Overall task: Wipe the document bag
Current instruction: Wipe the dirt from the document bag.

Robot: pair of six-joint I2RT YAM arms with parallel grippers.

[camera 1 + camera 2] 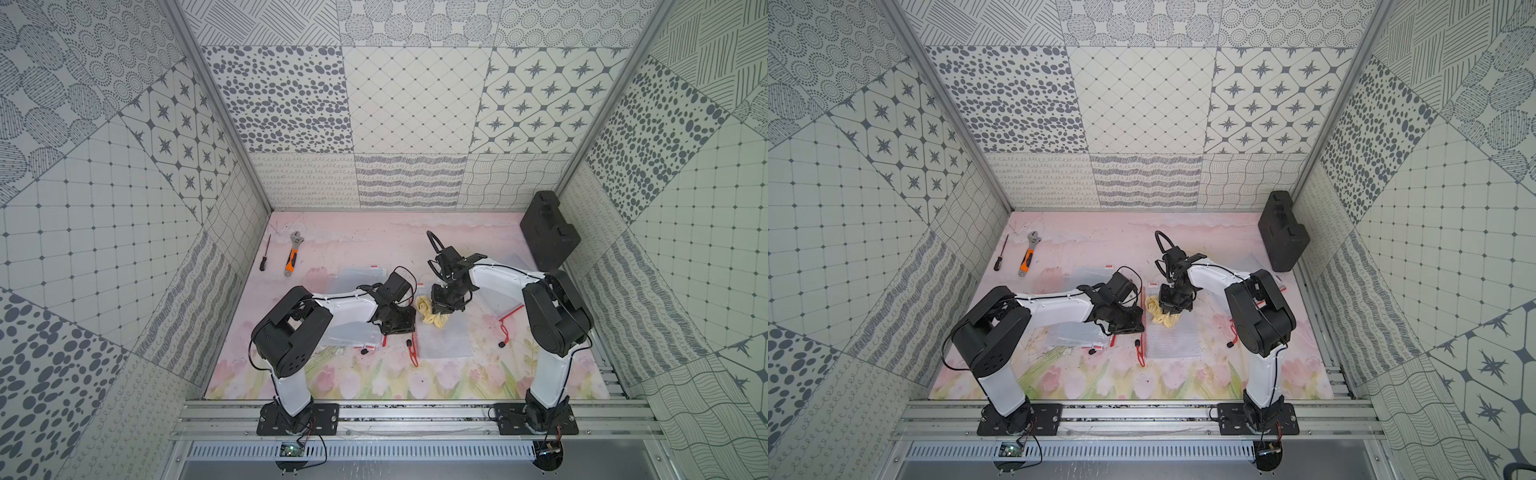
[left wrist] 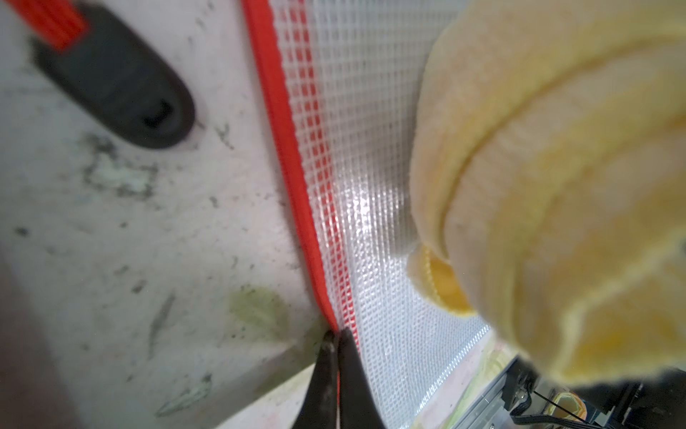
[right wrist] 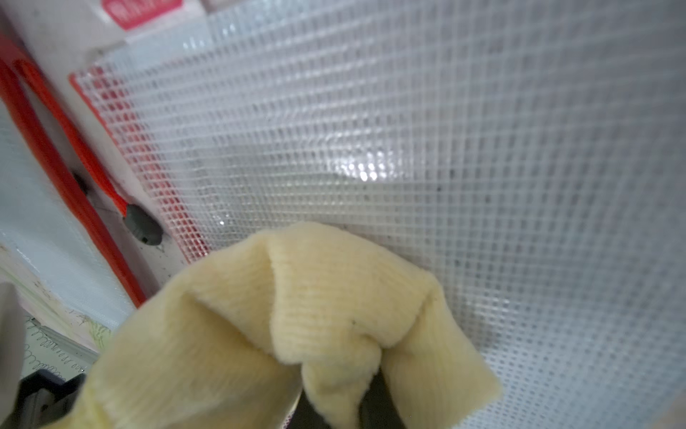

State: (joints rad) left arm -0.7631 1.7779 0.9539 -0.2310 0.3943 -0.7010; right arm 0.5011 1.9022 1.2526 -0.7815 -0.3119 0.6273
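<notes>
Wiping a mesh document bag at the middle of a floral table mat.

Pinched along its red zipper edge by the left gripper, jaws clenched on that trim. Pressed at the far end by a bunched yellow cloth, grasped tight in the right gripper. Lying flat between the two arms in both top views, just beside another clear bag under the left arm. Also pictured, well apart from the bag: an orange-handled wrench and a screwdriver side by side at far left, and a black case propped in the far right corner.
</notes>
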